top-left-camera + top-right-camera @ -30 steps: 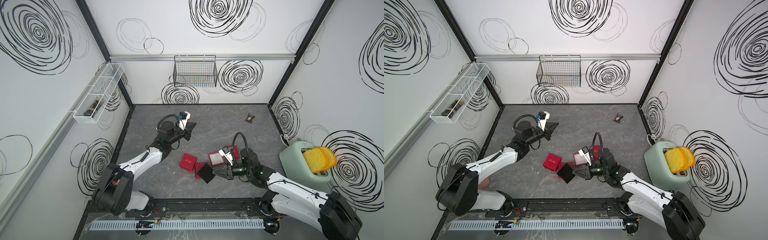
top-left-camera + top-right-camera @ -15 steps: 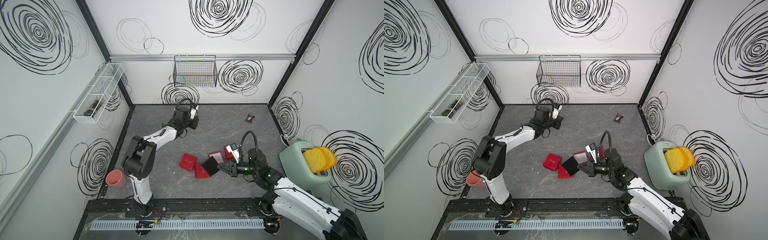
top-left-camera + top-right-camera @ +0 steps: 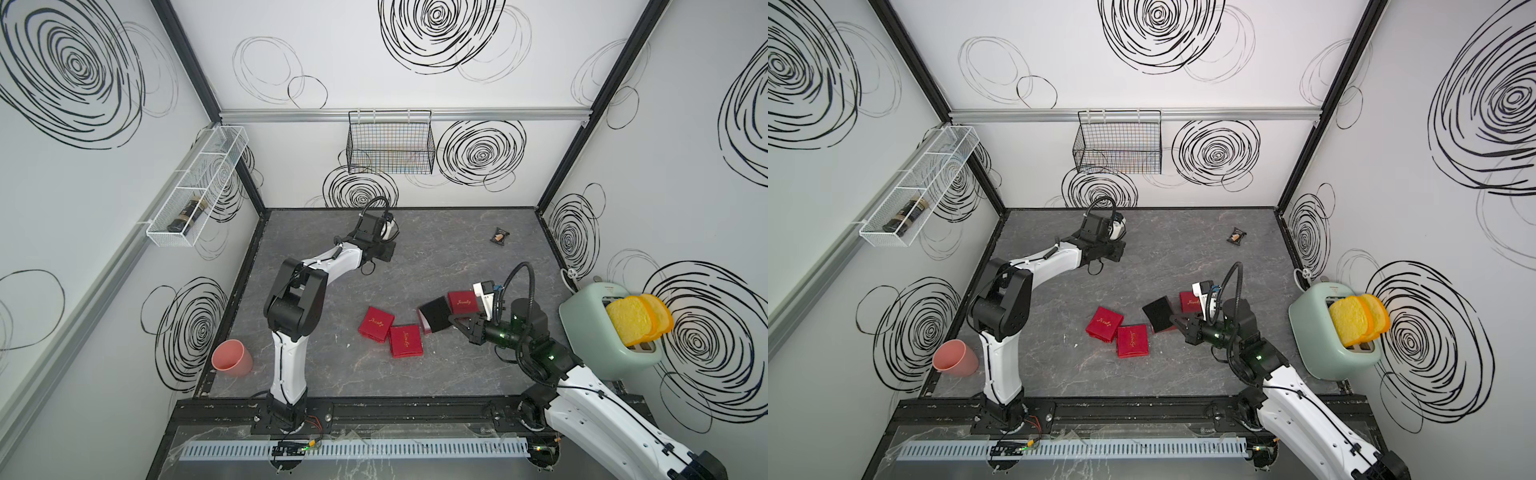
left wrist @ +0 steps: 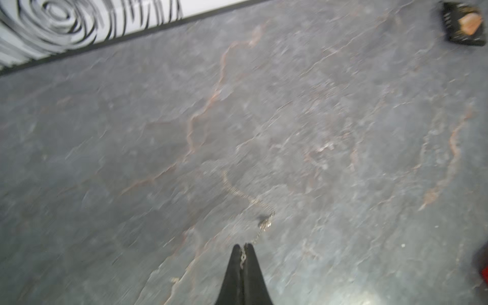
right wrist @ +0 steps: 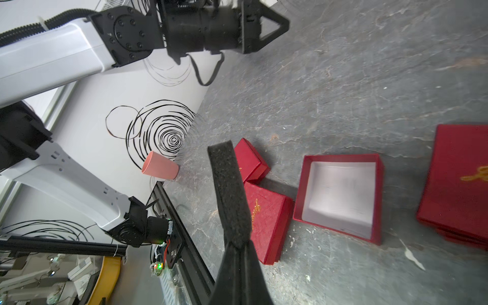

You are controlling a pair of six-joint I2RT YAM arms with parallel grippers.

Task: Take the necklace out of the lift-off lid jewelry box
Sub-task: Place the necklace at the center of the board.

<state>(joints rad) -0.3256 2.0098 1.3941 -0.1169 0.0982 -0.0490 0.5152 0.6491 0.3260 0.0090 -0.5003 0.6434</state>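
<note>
My left gripper (image 4: 242,247) is shut on one end of the thin necklace (image 4: 264,224). The rest of the chain trails over the grey table at the back, in the left wrist view. In both top views this gripper (image 3: 384,251) (image 3: 1116,252) is low over the back of the table. My right gripper (image 5: 237,244) is shut on a black foam pad (image 5: 228,190) (image 3: 434,313). It holds the pad up over the open jewelry box (image 5: 340,195), whose white inside is bare. Three shut red boxes (image 3: 376,324) (image 3: 406,340) (image 3: 462,302) lie around it.
A pink cup (image 3: 231,358) lies by the left wall. At the right stands a green toaster (image 3: 611,328) with bread. A small black packet (image 3: 500,237) lies at the back right. A wire basket (image 3: 390,143) and a white shelf (image 3: 195,187) hang on the walls.
The right gripper has carried the foam pad to the right and farther back, off the red boxes. The left arm's elbow has come down while its gripper stays at the back.
</note>
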